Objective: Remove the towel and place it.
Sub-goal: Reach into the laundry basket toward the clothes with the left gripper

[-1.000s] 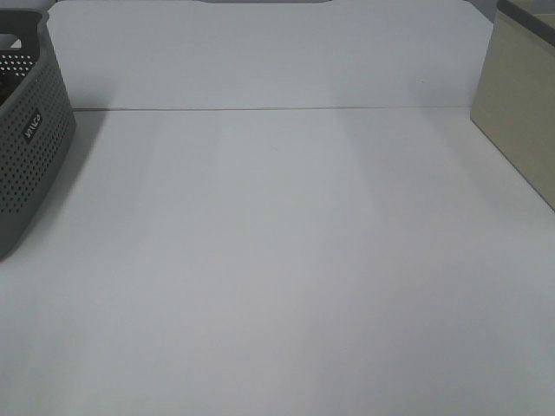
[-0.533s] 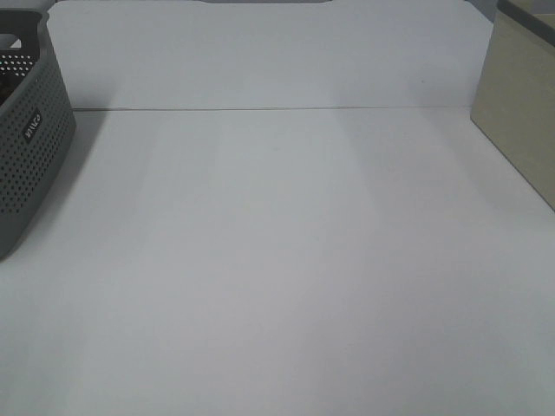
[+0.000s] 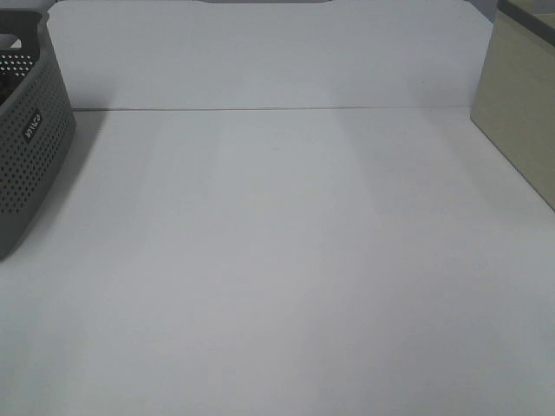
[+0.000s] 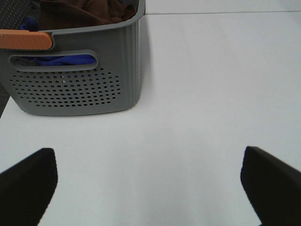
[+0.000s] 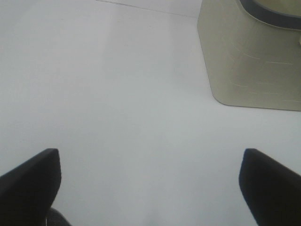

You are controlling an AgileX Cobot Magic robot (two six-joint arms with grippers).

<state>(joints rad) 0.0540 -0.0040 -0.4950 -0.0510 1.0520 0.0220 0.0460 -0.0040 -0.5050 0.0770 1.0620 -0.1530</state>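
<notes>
The towel [image 4: 89, 10], dark reddish-brown, lies bunched inside the grey perforated basket [image 4: 80, 89], over something blue seen through the handle slot. The same basket [image 3: 30, 139] stands at the left edge of the exterior high view; the towel does not show there. My left gripper [image 4: 150, 188] hovers above the white table short of the basket, open, with nothing between its black fingers [image 4: 28, 183]. Over bare table near the beige container, my right gripper [image 5: 150, 188] is open and empty as well. Neither arm appears in the exterior high view.
A beige container [image 3: 520, 104] stands at the right edge of the table; in the right wrist view this beige container [image 5: 249, 61] has a dark rim. An orange grip [image 4: 23, 40] sits on the basket's rim. White table [image 3: 277, 260] spreads between basket and container.
</notes>
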